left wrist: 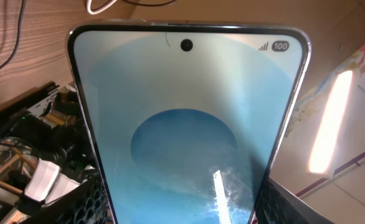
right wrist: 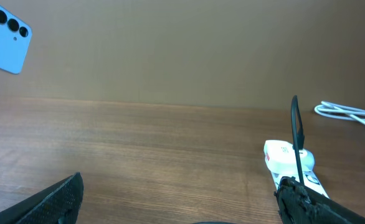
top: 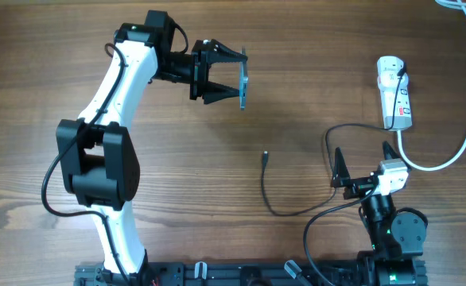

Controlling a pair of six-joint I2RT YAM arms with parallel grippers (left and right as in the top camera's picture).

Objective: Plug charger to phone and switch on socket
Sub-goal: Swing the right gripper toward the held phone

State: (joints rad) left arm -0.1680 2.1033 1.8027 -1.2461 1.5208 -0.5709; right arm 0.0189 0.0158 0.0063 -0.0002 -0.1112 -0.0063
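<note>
The phone gripped within left claw

A brown wooden table with long horizontal grain fills the overhead frame edge to edge, with darker swirls at the lower left. In the right wrist view the tabletop ends at a plain tan wall filling the upper half. At the right of the left wrist view a long strip light glows bright against a tan surface.
</note>
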